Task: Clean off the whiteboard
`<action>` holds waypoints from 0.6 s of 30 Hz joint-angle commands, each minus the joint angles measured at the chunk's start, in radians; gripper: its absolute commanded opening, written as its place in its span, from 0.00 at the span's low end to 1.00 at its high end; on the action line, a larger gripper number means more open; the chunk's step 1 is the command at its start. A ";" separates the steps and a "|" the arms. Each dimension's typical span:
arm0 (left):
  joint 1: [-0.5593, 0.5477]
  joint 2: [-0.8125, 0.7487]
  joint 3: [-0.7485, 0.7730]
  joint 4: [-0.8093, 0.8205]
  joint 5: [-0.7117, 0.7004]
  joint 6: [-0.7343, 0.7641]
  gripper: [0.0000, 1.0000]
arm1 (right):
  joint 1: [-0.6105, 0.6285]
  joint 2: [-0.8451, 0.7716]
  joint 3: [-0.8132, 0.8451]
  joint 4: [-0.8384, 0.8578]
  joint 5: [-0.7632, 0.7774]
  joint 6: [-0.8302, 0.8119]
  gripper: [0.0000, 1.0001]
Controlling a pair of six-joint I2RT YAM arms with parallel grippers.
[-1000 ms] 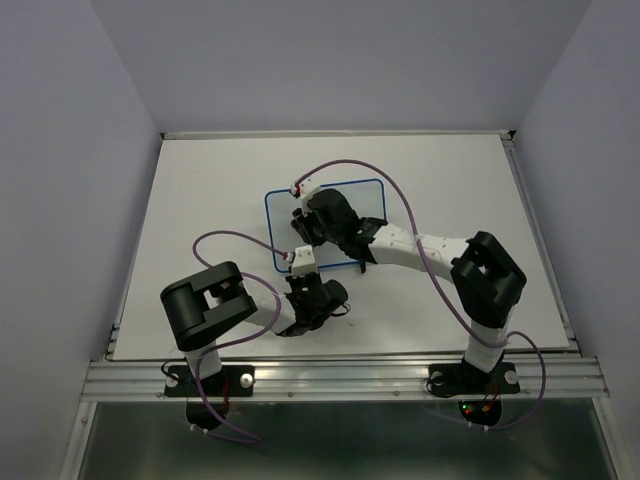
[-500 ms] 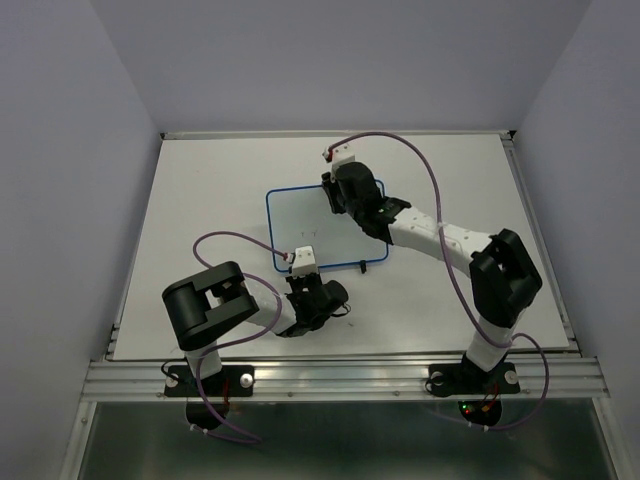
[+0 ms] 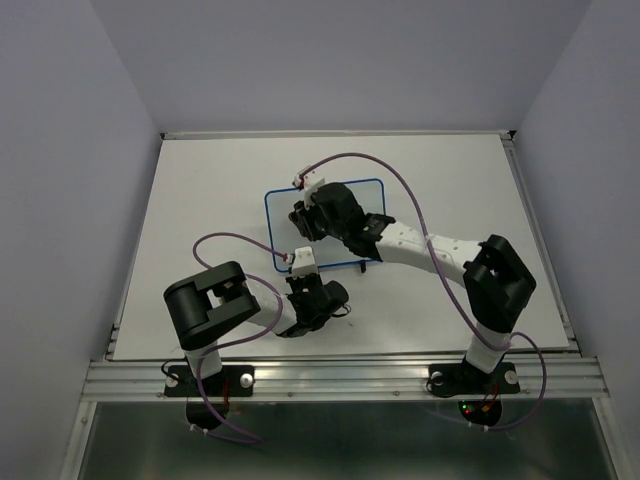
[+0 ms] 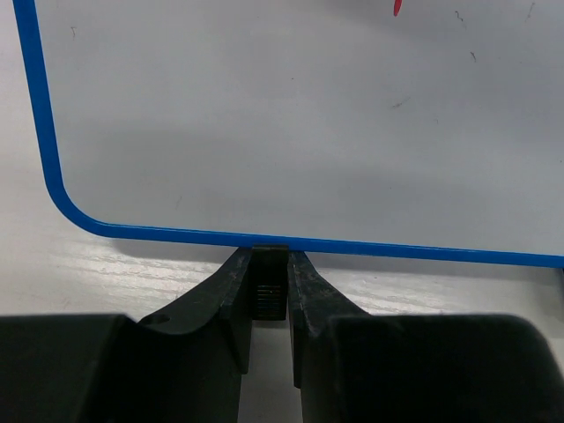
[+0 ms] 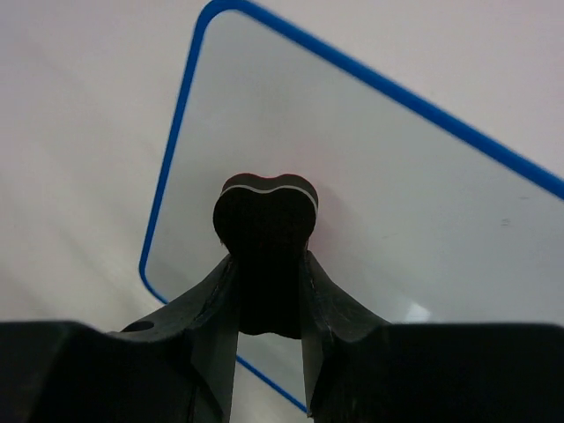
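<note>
The whiteboard [image 3: 368,205], white with a thin blue frame, stands tilted up on the tabletop in the middle. My left gripper [image 3: 304,273] is at its near edge, shut on one of its small black feet [image 4: 270,284]. In the left wrist view the board [image 4: 291,132] shows a red mark [image 4: 397,7] and faint scribbles [image 4: 401,103]. My right gripper [image 3: 300,218] is over the board's left part, shut on a black eraser [image 5: 265,225] that rests against the board surface [image 5: 397,194].
The other black foot [image 3: 362,265] sticks out at the board's near right edge. Purple cables [image 3: 400,190] loop above both arms. The white tabletop [image 3: 200,200] ends at a metal rail [image 3: 340,375] in front; walls close in on both sides.
My right gripper swept with the eraser from the board's left to the middle of its far edge, then back to the left. The left gripper and the board have not moved.
</note>
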 commanded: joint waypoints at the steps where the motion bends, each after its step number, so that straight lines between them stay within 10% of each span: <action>1: 0.024 0.096 -0.049 -0.110 0.180 -0.062 0.00 | 0.033 0.017 -0.048 0.002 -0.120 0.049 0.01; 6: 0.024 0.096 -0.050 -0.101 0.174 -0.060 0.00 | 0.033 0.018 -0.099 0.024 -0.152 0.089 0.01; 18: 0.024 0.093 -0.062 -0.099 0.182 -0.093 0.00 | 0.010 -0.029 -0.084 0.002 0.300 0.114 0.01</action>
